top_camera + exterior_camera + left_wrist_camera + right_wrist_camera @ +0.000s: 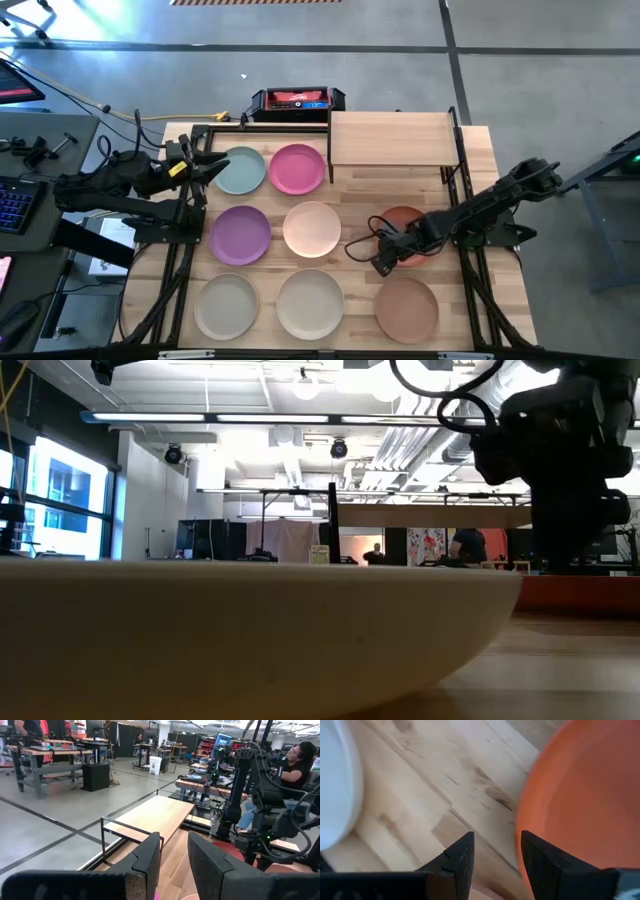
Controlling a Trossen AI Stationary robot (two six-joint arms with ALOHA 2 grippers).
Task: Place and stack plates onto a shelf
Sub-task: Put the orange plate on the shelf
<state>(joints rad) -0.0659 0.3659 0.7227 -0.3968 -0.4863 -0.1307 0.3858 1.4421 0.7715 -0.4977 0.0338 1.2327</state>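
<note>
Eight round plates are laid out on the wooden surface (470,185) beside the bare shelf (390,140). The right gripper (383,262), jaws open, is lowered at the orange plate (403,222). The left gripper (215,170), jaws apart and empty, is held by the teal plate (243,170).

Open-plan workshop: workbenches (47,751), concrete floor (45,827)

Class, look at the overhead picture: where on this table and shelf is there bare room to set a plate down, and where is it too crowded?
The shelf top is bare across its whole width, the best spot. The tabletop is crowded: plates fill three rows, with only narrow strips between. The right gripper hangs at the terracotta plate; the left gripper sits by the teal plate.
</note>
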